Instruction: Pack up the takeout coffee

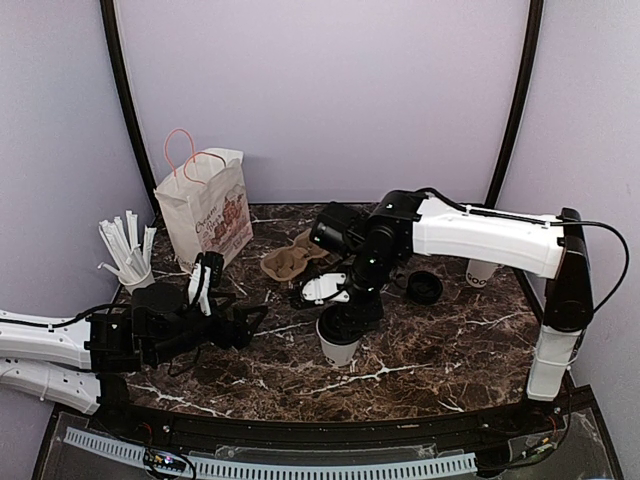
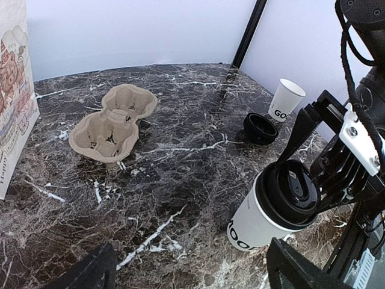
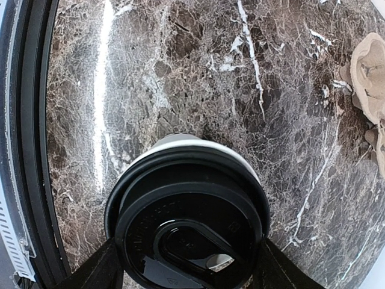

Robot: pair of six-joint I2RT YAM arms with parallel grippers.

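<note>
The takeout coffee [image 1: 338, 348], a white paper cup with a black lid, stands upright on the marble table near the front centre. It also shows in the left wrist view [image 2: 258, 224] and from above in the right wrist view [image 3: 186, 211]. My right gripper [image 1: 345, 318] comes down over it, with a finger touching each side of the lid [image 3: 187, 260]. My left gripper [image 1: 228, 326] is open and empty, well above the table left of the cup [image 2: 192, 274]. The paper bag [image 1: 208, 210] stands upright at the back left.
A brown pulp cup carrier [image 1: 290, 260] lies behind the coffee. A spare black lid [image 1: 425, 288] and a second white cup [image 1: 482, 272] without a lid sit at the right. A cup of wrapped straws [image 1: 130, 255] stands at the left edge.
</note>
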